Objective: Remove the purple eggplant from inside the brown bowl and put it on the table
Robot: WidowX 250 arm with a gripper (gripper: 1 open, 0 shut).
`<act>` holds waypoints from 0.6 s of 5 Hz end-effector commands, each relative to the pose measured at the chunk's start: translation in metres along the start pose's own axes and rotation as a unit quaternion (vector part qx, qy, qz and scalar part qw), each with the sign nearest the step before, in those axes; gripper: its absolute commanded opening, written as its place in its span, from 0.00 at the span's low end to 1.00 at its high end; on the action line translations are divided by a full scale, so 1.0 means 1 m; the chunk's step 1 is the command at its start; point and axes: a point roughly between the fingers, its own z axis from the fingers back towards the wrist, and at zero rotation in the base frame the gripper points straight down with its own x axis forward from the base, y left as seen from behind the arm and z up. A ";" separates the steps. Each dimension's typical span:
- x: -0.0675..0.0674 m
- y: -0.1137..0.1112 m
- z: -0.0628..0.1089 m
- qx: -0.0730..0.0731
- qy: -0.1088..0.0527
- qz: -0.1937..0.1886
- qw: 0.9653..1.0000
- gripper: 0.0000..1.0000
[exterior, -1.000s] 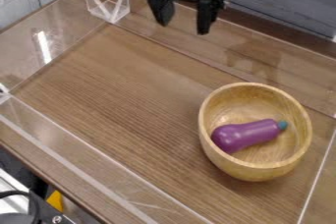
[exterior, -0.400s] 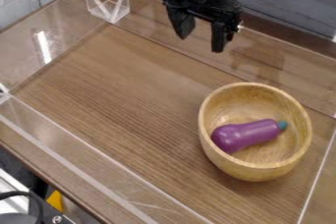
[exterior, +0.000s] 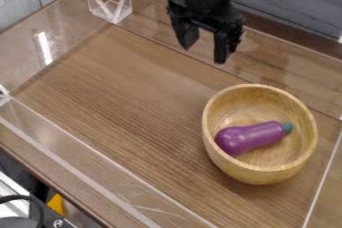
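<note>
Lowered gripper (exterior: 206, 44) (open) above-left of purple eggplant (exterior: 253, 136)

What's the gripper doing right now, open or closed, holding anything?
Gripper: open, fingers spread, holding nothing; it hangs above the table, apart from the brown bowl, where the purple eggplant lies.

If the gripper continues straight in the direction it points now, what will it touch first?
Probably bare table. The open gripper points steeply down, up-left of the brown bowl, and nothing lies under it; depth is uncertain from one view.
</note>
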 end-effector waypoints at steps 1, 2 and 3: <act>-0.005 -0.011 0.007 -0.020 -0.005 -0.057 0.998 1.00; -0.011 -0.022 0.002 -0.037 0.006 -0.091 0.995 1.00; -0.016 -0.026 -0.004 -0.043 0.013 -0.103 0.994 1.00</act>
